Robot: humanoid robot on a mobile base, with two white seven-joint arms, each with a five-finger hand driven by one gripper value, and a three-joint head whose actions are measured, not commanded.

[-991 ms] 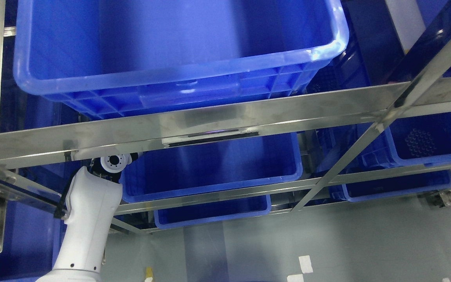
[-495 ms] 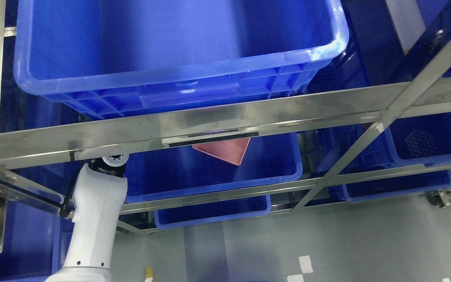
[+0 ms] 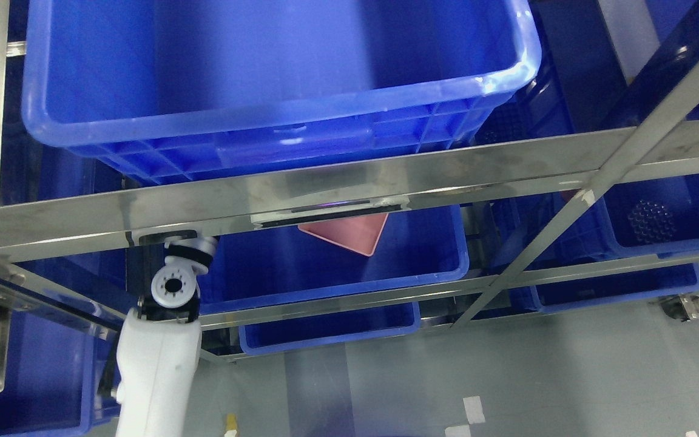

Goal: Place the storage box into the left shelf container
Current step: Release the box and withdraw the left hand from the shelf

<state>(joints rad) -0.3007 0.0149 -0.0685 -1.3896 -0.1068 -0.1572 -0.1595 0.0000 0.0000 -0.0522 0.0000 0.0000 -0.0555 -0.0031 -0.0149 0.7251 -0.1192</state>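
A pink storage box (image 3: 349, 235) lies inside the blue container (image 3: 349, 288) on the middle level of the left shelf. Only one corner of it shows below the steel rail (image 3: 349, 182). My left arm (image 3: 158, 364) rises from the lower left, and its wrist joint (image 3: 173, 285) sits at the container's left end. The hand itself is hidden behind the rail, well to the left of the pink box. The right arm does not show.
A large blue bin (image 3: 276, 115) fills the top level. Another blue bin (image 3: 331, 331) sits on the lowest level, and more blue bins (image 3: 659, 224) stand in the right shelf. A diagonal steel post (image 3: 568, 224) crosses the right side. Grey floor (image 3: 507, 376) lies below.
The pink box came into view in the middle container, then stayed still. My left arm has moved up, so its wrist joint now shows below the rail.
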